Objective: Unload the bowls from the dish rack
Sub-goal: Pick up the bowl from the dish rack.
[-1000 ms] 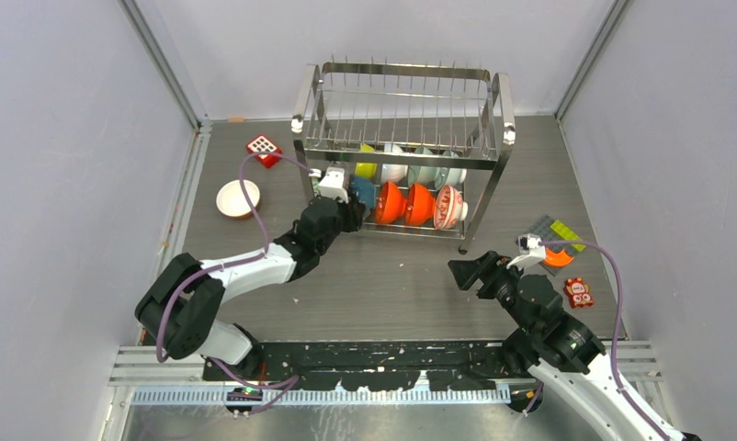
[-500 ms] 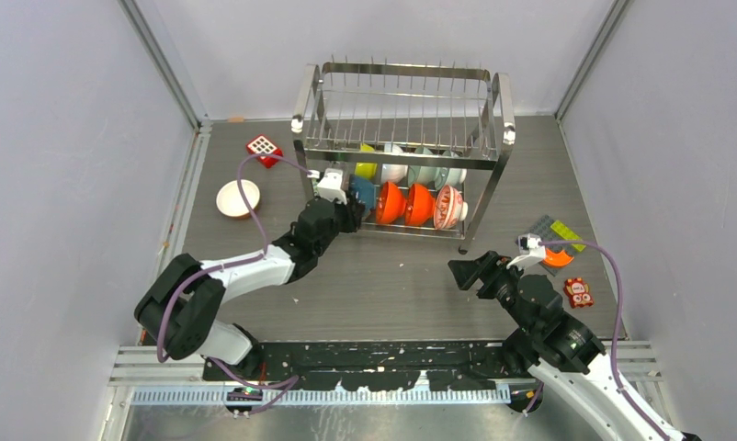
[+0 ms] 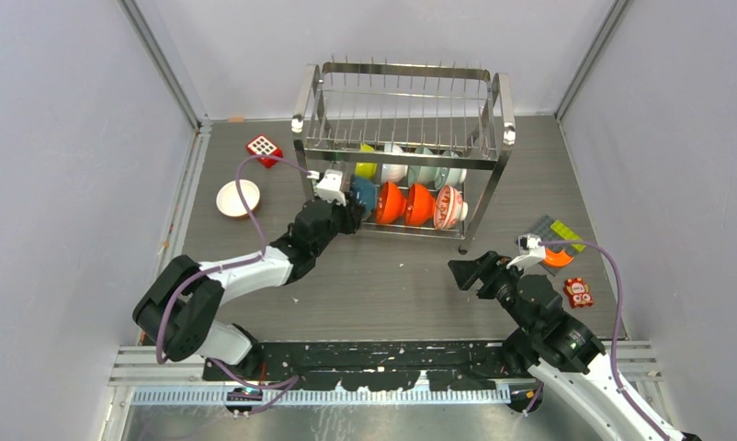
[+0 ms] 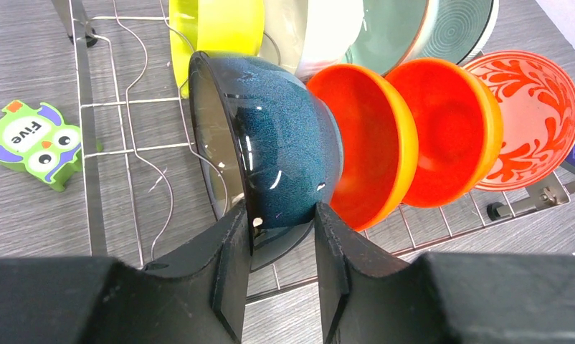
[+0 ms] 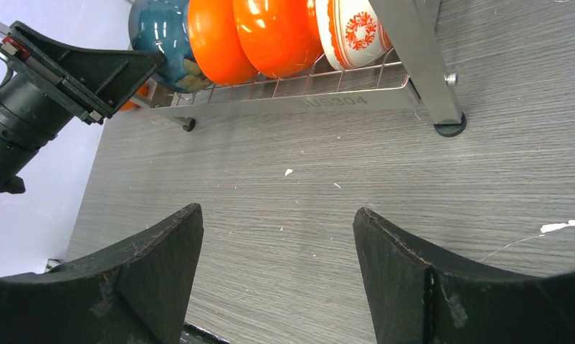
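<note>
The dish rack stands at the back middle of the table. Its lower tier holds a dark blue bowl, two orange bowls and a red-and-white patterned bowl, all on edge. Behind them stand a lime-yellow bowl, a white one and pale teal ones. My left gripper is shut on the dark blue bowl at the row's left end, one finger inside the rim and one on the outer wall. My right gripper hovers open and empty over the table right of the rack.
A white bowl sits upright on the table left of the rack. A red block with white dots lies behind it. Flat toy bricks and a red piece lie at the right. A green owl toy lies beyond the rack wires.
My left jaws have closed slightly tighter on the dark blue bowl. Neither arm has visibly moved otherwise.
</note>
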